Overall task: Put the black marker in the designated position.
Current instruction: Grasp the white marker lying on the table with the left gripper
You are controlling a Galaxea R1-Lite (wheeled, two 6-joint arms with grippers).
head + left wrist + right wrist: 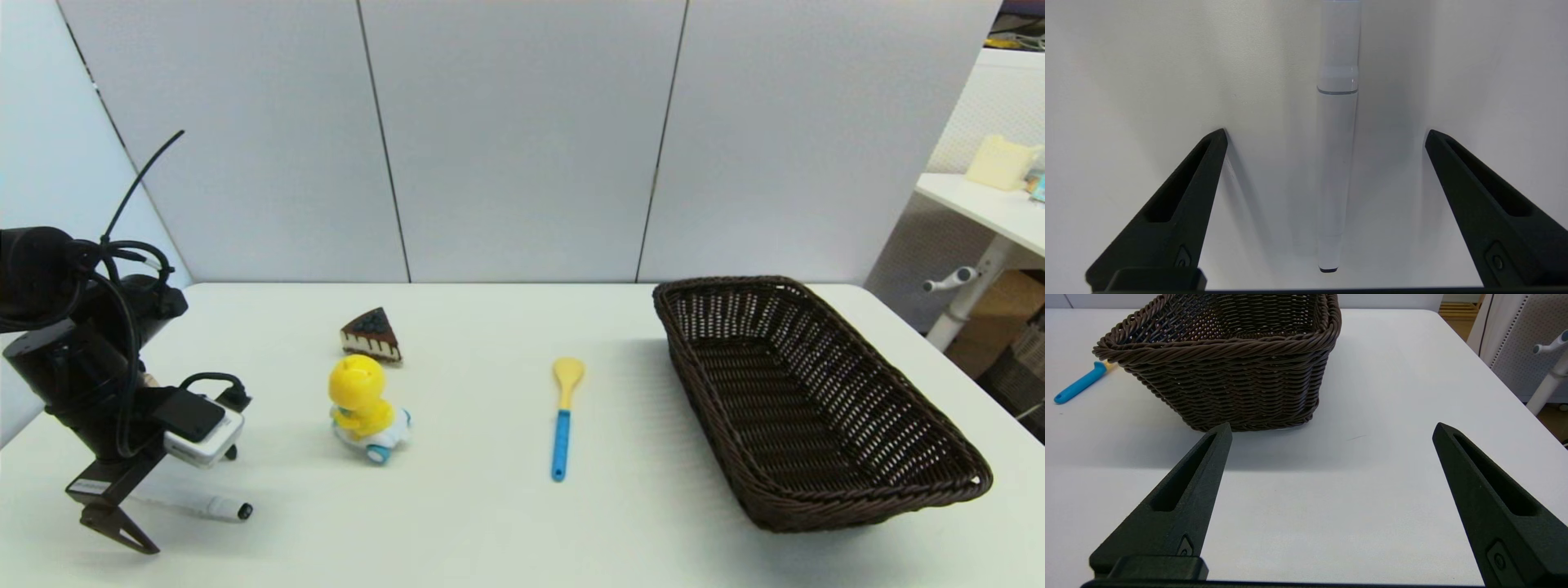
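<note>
Left gripper (pixel 1326 134) hovered low with jaws wide astride the black marker (pixel 1336 163) lying on the counter (pixel 490 523), while the right gripper (pixel 1331 428) idled, jaws wide, near the basket (pixel 1229 375).

Bright, even light from overhead fills all three views, and the white tabletop (pixel 506 523) shows no hard glare. In the head view the basket (pixel 804 392) throws a soft shadow toward 9 o'clock, and faint, diffuse shadows sit under the toy (pixel 365 406) and the spoon (pixel 563 416). The tabletop edges bow slightly near the frame's borders. In the left wrist view the black marker (pixel 1336 163) looks pale and soft-edged, low in contrast against the surface, with grey shadows spreading beside it and the left end effector (pixel 1326 136). The right wrist view is sharp, with a broad shadow before the basket
</note>
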